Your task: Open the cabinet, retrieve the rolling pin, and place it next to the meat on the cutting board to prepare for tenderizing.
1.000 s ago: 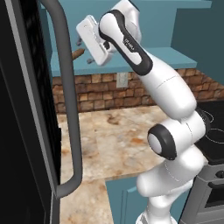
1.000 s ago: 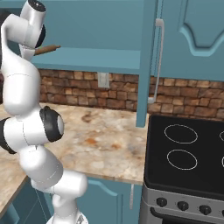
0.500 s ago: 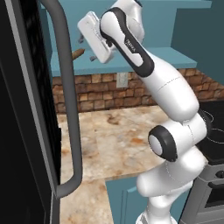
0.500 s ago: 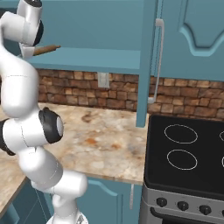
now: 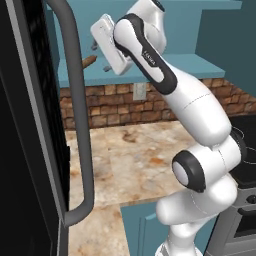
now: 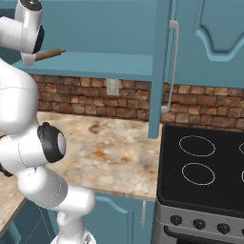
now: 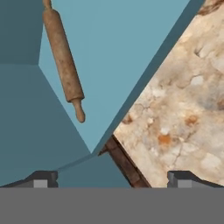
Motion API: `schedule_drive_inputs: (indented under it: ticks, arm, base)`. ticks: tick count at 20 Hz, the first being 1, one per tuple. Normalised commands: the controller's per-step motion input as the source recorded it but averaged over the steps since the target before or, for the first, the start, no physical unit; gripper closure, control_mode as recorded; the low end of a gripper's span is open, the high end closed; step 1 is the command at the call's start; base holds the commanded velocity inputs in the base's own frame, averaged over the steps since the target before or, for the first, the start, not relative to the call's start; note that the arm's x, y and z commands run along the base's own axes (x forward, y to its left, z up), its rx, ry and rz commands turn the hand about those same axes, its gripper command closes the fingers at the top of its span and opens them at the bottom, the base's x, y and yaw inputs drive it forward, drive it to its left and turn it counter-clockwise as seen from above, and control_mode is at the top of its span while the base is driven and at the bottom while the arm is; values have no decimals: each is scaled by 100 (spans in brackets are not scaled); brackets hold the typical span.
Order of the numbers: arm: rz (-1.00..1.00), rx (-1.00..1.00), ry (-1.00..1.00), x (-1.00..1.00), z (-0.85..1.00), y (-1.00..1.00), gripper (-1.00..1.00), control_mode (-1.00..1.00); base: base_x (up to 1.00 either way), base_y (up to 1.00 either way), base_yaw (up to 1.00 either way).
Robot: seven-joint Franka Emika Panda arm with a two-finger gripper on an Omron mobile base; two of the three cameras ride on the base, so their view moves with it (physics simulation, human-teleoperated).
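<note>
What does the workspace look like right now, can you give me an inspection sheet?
Surface: speckled stone counter, bare where shown.
Job's things: rolling pin lying on the teal shelf of the cabinet; cabinet door open.
Clutter: nothing seen.
Grippers: gripper open, empty, short of the rolling pin.
Cables: nothing seen.
Surroundings: brick backsplash with a wall outlet, black stove, black appliance with grey handle.

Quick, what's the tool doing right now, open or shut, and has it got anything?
Tool: open, holding nothing; the rolling pin lies on the cabinet shelf ahead of it, untouched.
</note>
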Motion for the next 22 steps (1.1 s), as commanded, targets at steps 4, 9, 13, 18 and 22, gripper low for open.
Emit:
schedule_drive_inputs:
  ticks: [4, 9, 13, 18, 22]
  arm:
    - [0, -7, 0, 7, -8, 0, -100, -100]
    - [0, -11, -1, 15, -1, 0, -100, -100]
    - [0, -13, -4, 21, 0, 5, -100, -100]
    - [1, -16, -1, 24, 0, 16, -100, -100]
    - [3, -15, 0, 20, 0, 22, -100, -100]
  base:
    - [0, 0, 0]
    - [0, 0, 0]
    - [0, 0, 0]
    - [0, 0, 0]
    - [0, 0, 0]
